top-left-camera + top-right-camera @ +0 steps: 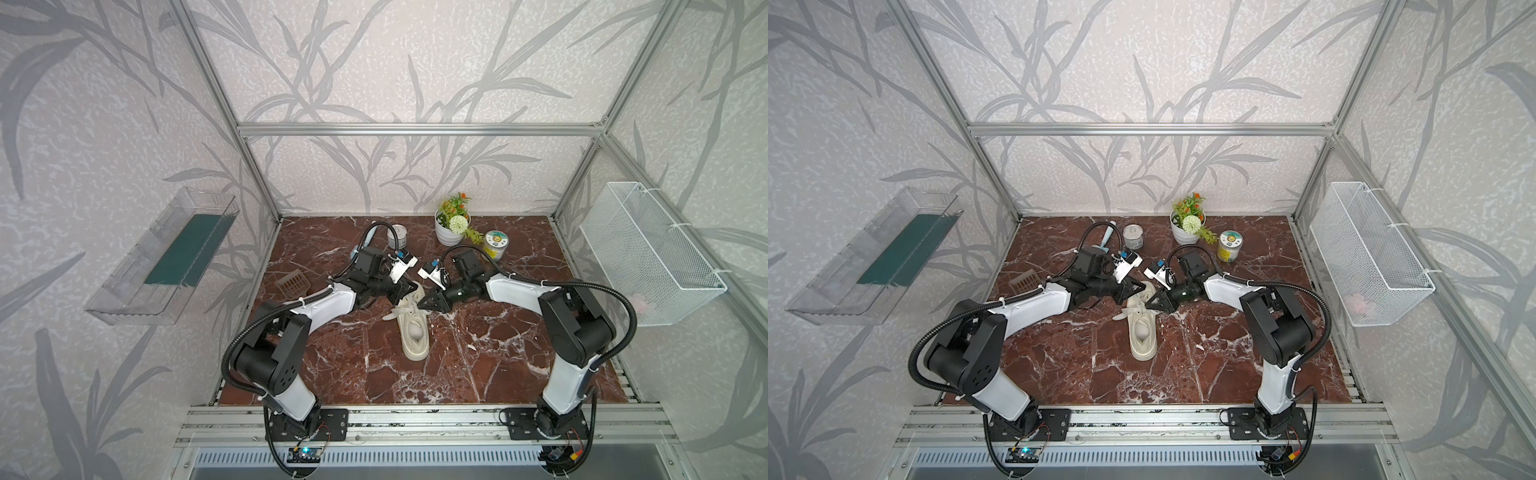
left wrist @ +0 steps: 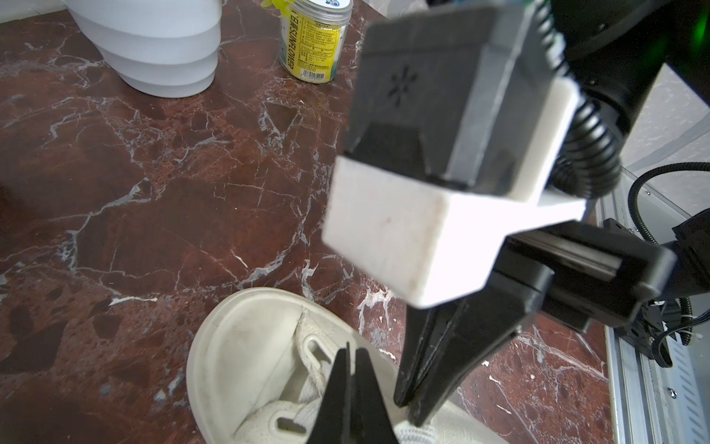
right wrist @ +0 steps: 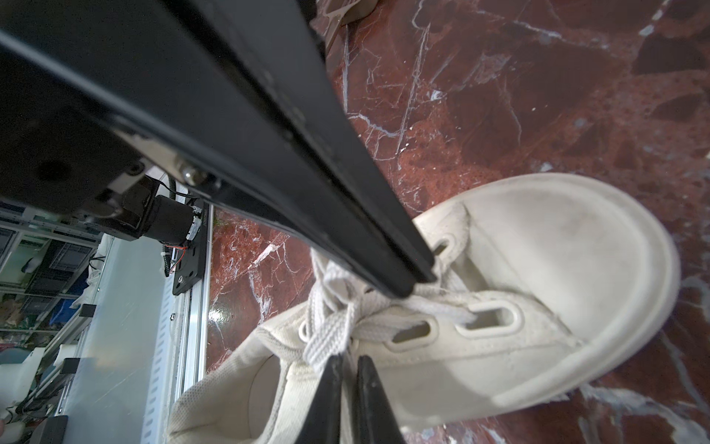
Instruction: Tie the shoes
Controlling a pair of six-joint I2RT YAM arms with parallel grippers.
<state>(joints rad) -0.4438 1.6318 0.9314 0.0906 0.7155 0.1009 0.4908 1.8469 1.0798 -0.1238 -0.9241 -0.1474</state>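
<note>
Cream low-top sneaker (image 1: 413,332) with thick sole lies mid red-brown marbled surface (image 1: 498,353), heel toward the arm bases, toe pointing away. Flat cream laces (image 3: 338,330) cross loosely over the eyelets; one end trails off toward the left arm's side. Both arms meet over the forefoot. Left pincer (image 2: 351,351) pressed together, tips down on the lace crossing near the toe eyelets; cannot tell if a strand is caught. Right pincer (image 3: 347,359) drawn nearly together, pinching a lace band. Behind, well apart: brown slotted tray (image 1: 294,283), grey tin can (image 1: 397,236), white ribbed pot of artificial flowers (image 1: 449,235), yellow-labelled clear jar (image 1: 495,245).
</note>
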